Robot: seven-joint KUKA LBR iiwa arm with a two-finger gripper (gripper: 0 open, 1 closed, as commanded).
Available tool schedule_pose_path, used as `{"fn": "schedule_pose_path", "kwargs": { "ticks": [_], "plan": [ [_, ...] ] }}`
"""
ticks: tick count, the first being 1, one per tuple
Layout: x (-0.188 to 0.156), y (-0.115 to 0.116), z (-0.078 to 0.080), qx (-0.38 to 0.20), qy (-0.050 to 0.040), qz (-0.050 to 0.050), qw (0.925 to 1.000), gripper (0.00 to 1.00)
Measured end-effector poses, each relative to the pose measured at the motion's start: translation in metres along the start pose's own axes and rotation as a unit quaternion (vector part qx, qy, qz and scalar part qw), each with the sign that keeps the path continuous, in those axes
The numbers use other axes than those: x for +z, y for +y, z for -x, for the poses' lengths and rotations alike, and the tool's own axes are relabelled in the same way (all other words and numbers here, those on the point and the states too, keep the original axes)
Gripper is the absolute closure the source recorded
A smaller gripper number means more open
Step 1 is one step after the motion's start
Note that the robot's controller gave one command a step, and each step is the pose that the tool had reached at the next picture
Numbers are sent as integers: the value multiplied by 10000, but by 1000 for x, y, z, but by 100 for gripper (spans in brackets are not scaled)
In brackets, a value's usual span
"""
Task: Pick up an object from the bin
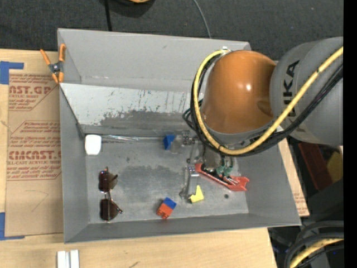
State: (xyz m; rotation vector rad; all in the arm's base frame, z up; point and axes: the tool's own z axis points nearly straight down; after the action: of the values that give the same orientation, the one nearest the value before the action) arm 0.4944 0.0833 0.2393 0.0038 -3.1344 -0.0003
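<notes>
Arm link (315, 102) – grey rounded casing, smooth finish; black capitals "KA" printed on it, rest of marking hidden. Wrist cover (240, 94) – glossy orange dome, pale highlight reflected near centre. Yellow cable (196, 96) looped round dome edge and carried across grey casing; black cable (207, 145) bundled alongside along lower edge of dome. Gripper (190, 184) – slender silver-grey metal, seen below dome.

One camera hangs above the grey metal bin (128, 99), set a little to one side, so it looks down at a slant onto the floor and sloping walls. It sits near enough that the bin takes up most of the view, with the arm (304, 94) reaching in from the view's right.
</notes>
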Motion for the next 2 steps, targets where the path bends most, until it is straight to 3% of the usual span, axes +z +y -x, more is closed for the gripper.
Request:
{"fn": "schedule_pose_path", "kwargs": {
  "ticks": [1, 2],
  "plan": [
    [-4, 0, 1, 9, -41, 5, 10000, 0],
    [26, -14, -1, -480, -55, 5, 9988, 0]
  ]
}}
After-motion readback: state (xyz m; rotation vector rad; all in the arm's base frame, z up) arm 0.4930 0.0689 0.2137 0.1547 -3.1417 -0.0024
